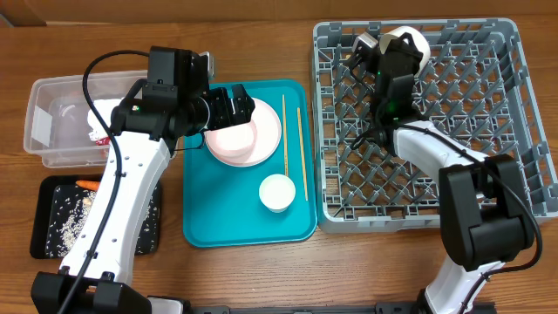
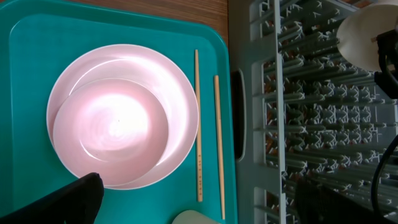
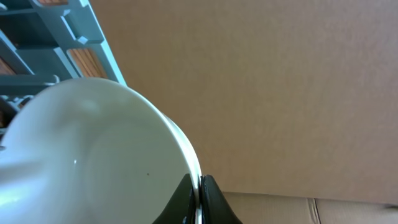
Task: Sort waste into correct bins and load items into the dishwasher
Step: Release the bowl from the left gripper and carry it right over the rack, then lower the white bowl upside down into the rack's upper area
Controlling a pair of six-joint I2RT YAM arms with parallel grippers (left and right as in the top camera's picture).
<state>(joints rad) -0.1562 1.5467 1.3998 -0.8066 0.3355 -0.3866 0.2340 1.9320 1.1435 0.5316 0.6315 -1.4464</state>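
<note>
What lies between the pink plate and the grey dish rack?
Two thin wooden sticks lie side by side on the teal tray there; the left wrist view shows them best.

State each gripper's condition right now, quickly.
Left gripper: open, holding nothing.
Right gripper: shut on the bowl rim.

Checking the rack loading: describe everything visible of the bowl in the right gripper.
The whitish bowl is round, smooth and glossy, plastic or ceramic by its look, with nothing seen inside. The right gripper is shut on its thin rim, one finger on each side. It hangs over the far side of the grey dish rack; whether it touches the pegs cannot be told.
</note>
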